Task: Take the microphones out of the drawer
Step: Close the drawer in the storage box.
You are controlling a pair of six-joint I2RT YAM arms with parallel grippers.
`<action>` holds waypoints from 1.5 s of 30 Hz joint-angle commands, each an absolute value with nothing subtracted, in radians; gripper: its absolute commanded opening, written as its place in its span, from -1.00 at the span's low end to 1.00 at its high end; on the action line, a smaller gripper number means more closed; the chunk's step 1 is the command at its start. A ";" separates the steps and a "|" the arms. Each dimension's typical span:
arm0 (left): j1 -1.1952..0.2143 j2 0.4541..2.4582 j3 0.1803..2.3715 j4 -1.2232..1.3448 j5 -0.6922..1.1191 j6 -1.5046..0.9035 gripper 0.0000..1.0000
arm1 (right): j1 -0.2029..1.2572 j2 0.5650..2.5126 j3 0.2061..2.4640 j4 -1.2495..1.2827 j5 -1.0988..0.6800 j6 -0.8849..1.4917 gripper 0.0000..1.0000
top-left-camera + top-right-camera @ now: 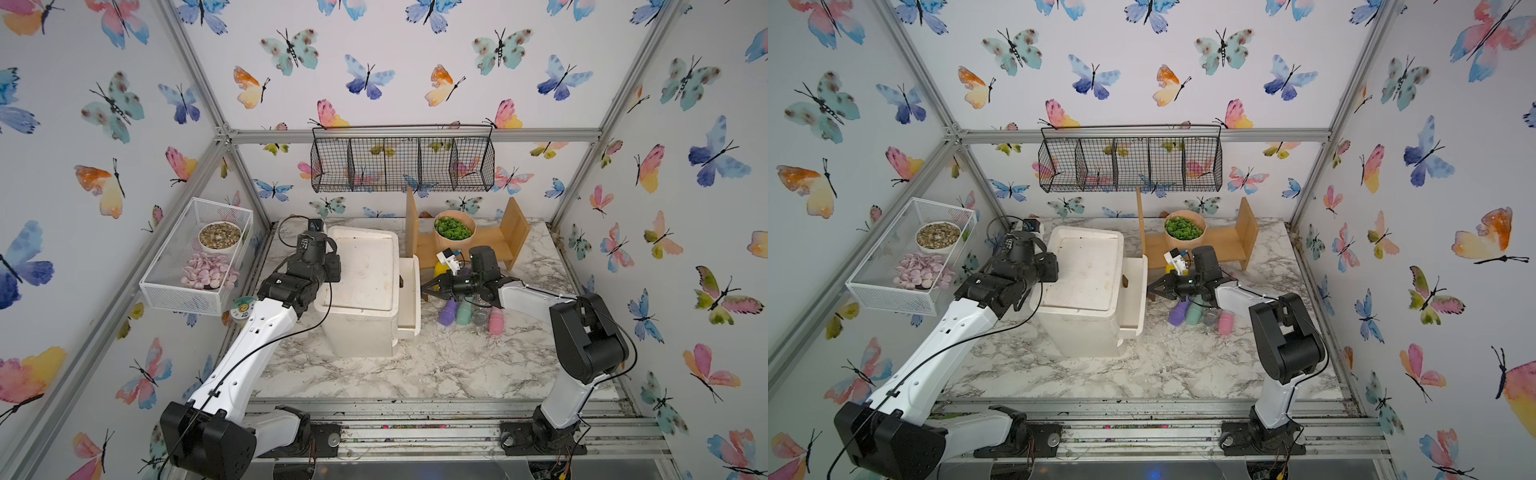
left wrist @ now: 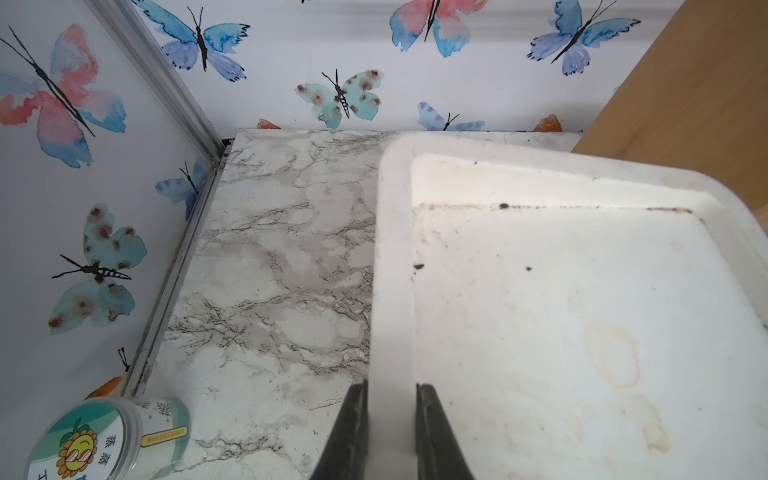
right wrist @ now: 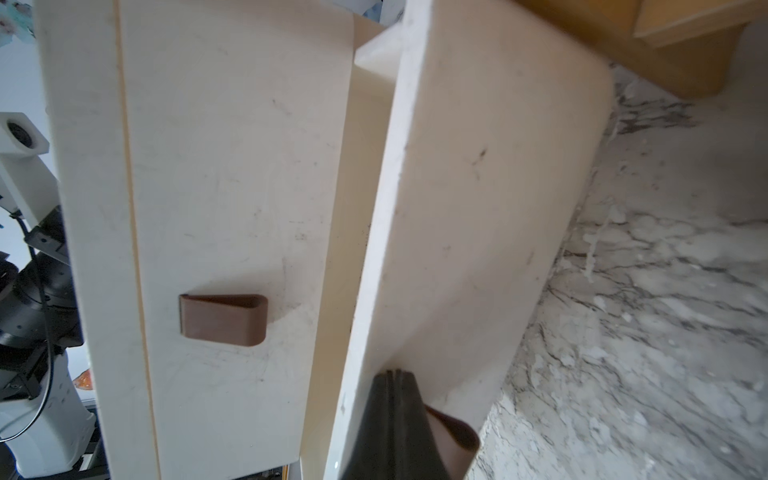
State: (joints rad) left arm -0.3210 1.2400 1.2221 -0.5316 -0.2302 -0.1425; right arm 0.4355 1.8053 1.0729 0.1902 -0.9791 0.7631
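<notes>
While the left gripper (image 2: pixel 390 388) clamps the cabinet rim (image 2: pixel 390 249), the right gripper (image 3: pixel 395 376), jaws together at the part-open drawer's (image 3: pixel 478 187) brown loop handle (image 3: pixel 455 432), may slip off it; the drawer gapes narrowly, microphone hidden, presumably inside.

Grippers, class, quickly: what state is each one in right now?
Left gripper: shut on the drawer unit's rim.
Right gripper: shut, at the open drawer's front; whether it pinches the brown handle cannot be told.
</notes>
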 commanded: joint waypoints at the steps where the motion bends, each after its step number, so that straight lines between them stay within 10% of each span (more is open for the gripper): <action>1: -0.328 1.298 1.194 -0.558 -0.206 -0.148 -1.00 | 0.478 1.844 1.116 0.235 -0.979 0.787 -0.97; 18: -0.330 1.292 1.175 -0.554 -0.219 -0.146 -1.00 | 0.568 1.967 1.217 0.321 -0.967 0.875 -0.93; 45: -0.328 1.272 1.160 -0.554 -0.254 -0.123 -1.00 | 0.549 1.789 0.913 0.254 -0.743 0.730 -0.27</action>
